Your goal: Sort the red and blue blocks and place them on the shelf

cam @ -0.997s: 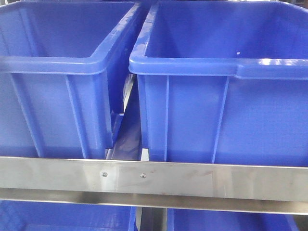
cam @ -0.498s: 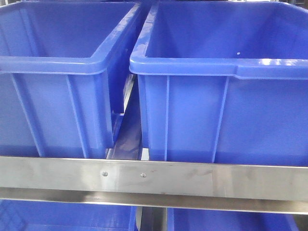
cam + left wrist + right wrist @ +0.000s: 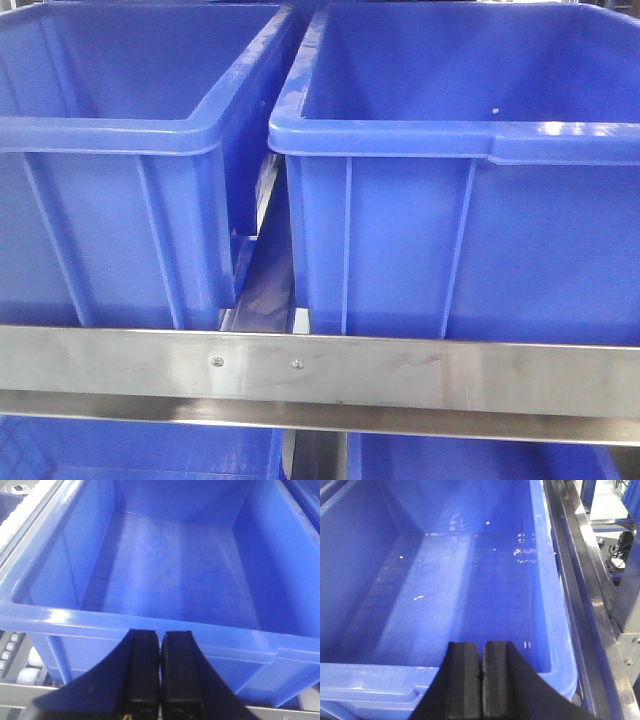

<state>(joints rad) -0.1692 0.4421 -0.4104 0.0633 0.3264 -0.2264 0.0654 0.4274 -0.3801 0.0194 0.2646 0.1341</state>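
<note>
Left hand and right hand: fingers pressed together, holding nothing, each poised at 6 o'clock of a blue bin on the shelf. No red or blue block visible. Judgement: locate blocks first, then spread fingers before descending.

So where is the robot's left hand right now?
In the left wrist view, the left hand is at the bottom middle, pressed shut and holding nothing, just in front of the near rim of an empty blue bin.
</note>
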